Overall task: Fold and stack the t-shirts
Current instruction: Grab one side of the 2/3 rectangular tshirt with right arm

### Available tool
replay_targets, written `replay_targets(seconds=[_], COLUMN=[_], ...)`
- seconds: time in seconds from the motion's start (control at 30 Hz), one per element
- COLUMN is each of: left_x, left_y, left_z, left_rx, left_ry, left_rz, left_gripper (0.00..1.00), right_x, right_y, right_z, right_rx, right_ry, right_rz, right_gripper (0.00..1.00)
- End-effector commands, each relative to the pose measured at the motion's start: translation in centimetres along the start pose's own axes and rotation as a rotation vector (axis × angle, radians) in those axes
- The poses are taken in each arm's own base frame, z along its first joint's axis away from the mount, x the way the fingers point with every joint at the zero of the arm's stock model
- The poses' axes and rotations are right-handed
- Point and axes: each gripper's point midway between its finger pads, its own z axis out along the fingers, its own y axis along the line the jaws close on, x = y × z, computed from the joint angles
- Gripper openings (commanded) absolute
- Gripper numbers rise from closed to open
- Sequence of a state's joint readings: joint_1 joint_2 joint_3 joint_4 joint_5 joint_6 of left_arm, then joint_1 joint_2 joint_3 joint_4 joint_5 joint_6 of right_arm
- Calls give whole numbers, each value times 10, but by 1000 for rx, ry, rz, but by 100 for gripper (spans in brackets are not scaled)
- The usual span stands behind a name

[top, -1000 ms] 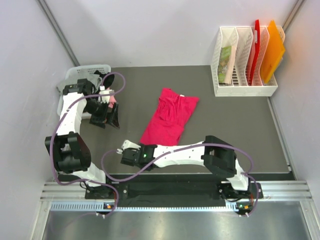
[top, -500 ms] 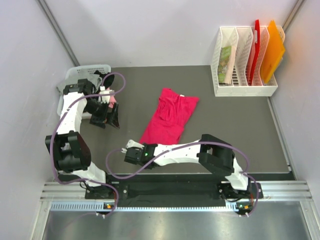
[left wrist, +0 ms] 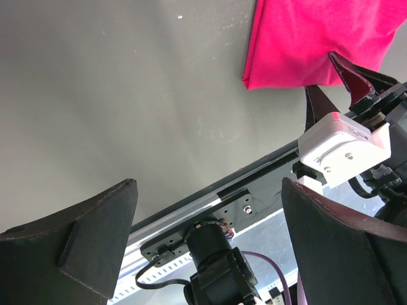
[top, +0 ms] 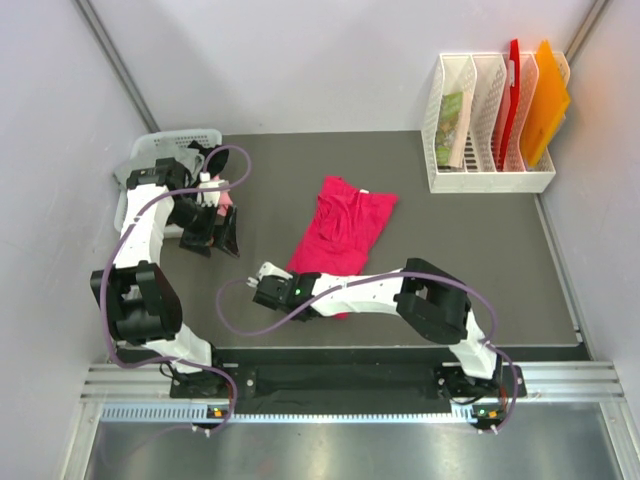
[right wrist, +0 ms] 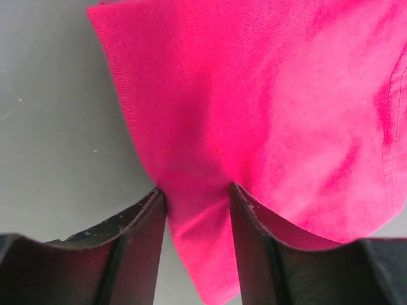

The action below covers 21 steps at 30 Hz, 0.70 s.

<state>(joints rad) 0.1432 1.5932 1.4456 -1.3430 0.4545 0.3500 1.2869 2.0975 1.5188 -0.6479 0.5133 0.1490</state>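
Note:
A crimson-red t-shirt lies partly folded lengthwise on the dark table, collar towards the back. Its near edge sits between the fingers of my right gripper, low on the table. The jaws straddle that edge with a gap still between them, and the cloth bulges up in the gap. The left wrist view shows the same shirt with the right gripper at its near edge. My left gripper hangs wide open beside the basket, with nothing between its fingers.
A white mesh basket stands at the back left with dark cloth in it, partly hidden by the left arm. A white file rack at the back right holds a red folder and an orange folder.
My right gripper has moved away from the near edge and up to the red shirt's near edge, and its jaws have narrowed slightly. The left arm has not moved.

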Motion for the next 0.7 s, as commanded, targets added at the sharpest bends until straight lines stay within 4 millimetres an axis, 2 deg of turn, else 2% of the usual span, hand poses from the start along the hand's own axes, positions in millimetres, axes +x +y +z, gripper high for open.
replay_targets(seconds=[0.0, 0.3, 0.5, 0.67], left_x=[-5, -8, -8, -4], left_y=[0, -1, -2, -2], left_z=[-7, -10, -12, -11], left_rx=[-7, -10, -11, -15], left_ry=[-33, -40, -43, -37], left_rz=[14, 17, 18, 25], left_gripper=[99, 99, 99, 99], right_x=[26, 38, 41, 40], right_y=[13, 32, 42, 48], right_z=[17, 18, 20, 19], right_rx=[-43, -114, -149, -178], right_ry=[70, 99, 124, 134], right_rz=[-25, -5, 7, 23], right_gripper=[44, 36, 22, 3])
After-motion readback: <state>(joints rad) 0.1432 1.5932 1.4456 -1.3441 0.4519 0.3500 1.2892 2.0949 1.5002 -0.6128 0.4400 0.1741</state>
